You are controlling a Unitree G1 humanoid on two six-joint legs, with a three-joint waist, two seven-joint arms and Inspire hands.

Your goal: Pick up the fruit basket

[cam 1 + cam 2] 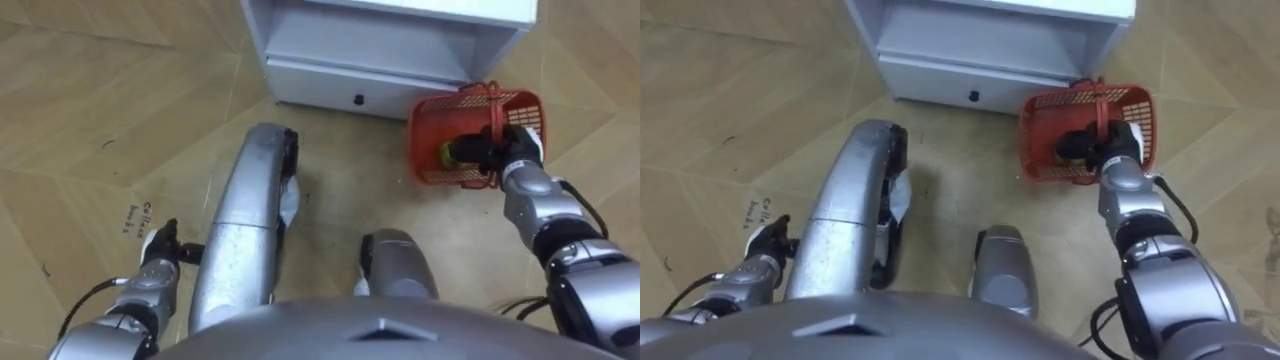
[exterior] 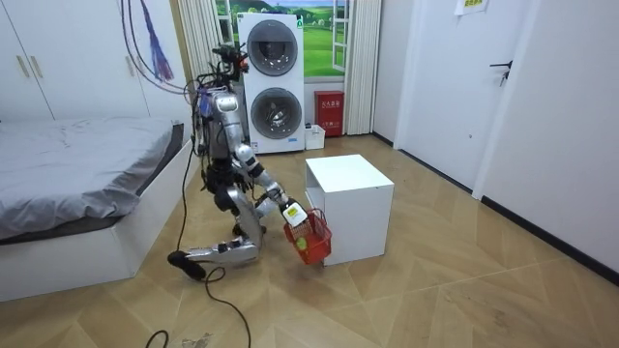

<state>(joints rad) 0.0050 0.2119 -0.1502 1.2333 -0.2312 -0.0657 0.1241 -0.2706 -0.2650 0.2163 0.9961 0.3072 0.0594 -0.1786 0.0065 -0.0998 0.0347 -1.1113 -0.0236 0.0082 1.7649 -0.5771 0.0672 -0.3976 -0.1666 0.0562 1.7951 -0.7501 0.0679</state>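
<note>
One hand grips the fruit basket (image 1: 428, 140) while the robot kneels on the wood floor (image 1: 100, 80).
Nearest, the left hand (image 1: 160, 245) hangs low beside the knee; I cannot tell how its fingers are set. Further out, the right hand (image 1: 515, 150) is curled round the red basket's handle, with a greenish fruit (image 1: 446, 152) inside just beside its fingers. Beyond that hand stands a white cabinet (image 1: 380, 50).

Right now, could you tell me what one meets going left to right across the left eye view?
The left hand → drawer knob of the white cabinet → red fruit basket, held by the right hand.
</note>
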